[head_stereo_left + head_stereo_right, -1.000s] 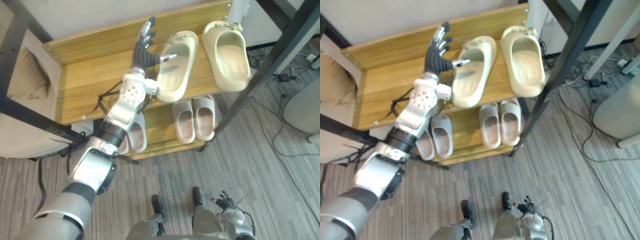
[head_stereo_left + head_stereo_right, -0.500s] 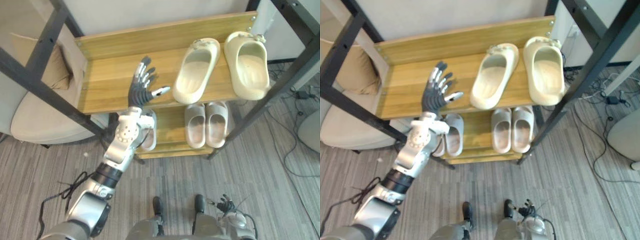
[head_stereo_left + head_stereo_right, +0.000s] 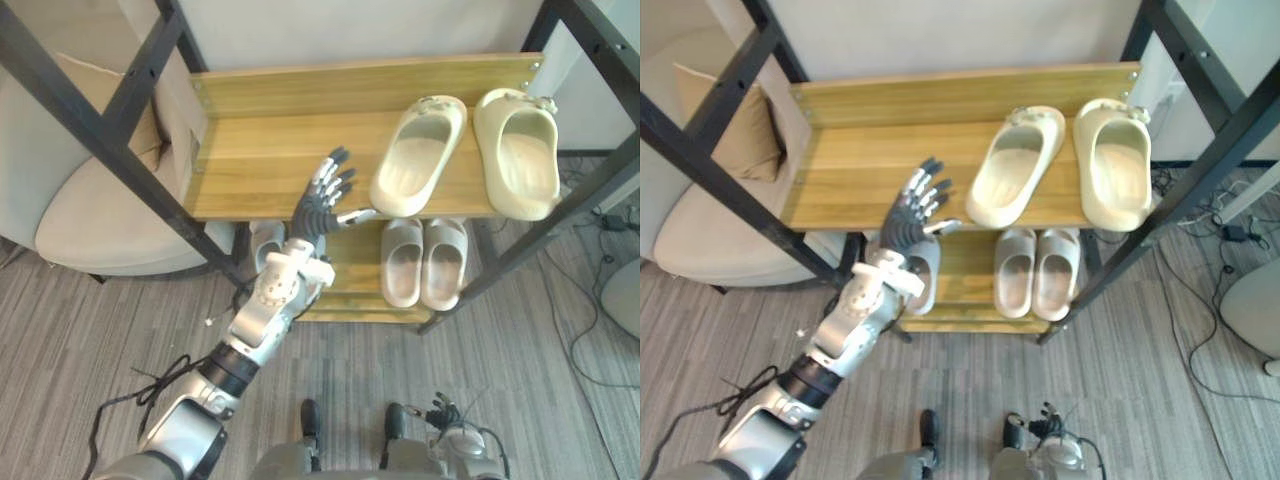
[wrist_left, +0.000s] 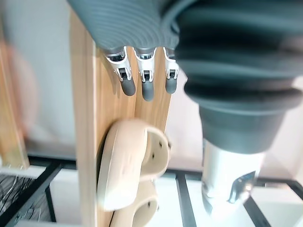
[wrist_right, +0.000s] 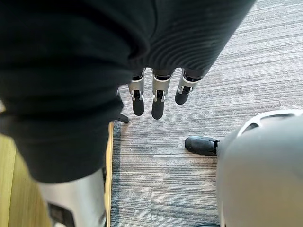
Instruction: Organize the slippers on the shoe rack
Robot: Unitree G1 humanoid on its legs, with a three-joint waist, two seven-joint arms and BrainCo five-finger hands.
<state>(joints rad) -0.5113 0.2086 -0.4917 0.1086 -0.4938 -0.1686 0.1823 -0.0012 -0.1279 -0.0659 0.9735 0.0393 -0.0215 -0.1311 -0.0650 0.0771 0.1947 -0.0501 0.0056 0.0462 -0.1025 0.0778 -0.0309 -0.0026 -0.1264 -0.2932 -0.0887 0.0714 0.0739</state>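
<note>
Left eye view: the wooden, black-framed shoe rack (image 3: 250,165) carries two cream rubber slippers (image 3: 418,158) on its top shelf and grey slippers (image 3: 402,262) below; the left hand (image 3: 320,205), fingers spread and empty, is beside the nearer cream one. Left wrist view: the cream slippers lie past its straight fingers (image 4: 148,87), untouched. Right wrist view: the right hand (image 5: 158,101) hangs with straight fingers over grey carpet (image 5: 189,189).

We saw a grey carpet floor (image 3: 560,380) with fine stripes and a pale wall (image 3: 350,30) behind. At the left stood a beige padded chair (image 3: 95,215) with a tan cushion (image 3: 740,140). Black metal bars (image 3: 100,128) crossed slantwise in front, and thin cables (image 3: 607,221) trailed over the carpet at the right
</note>
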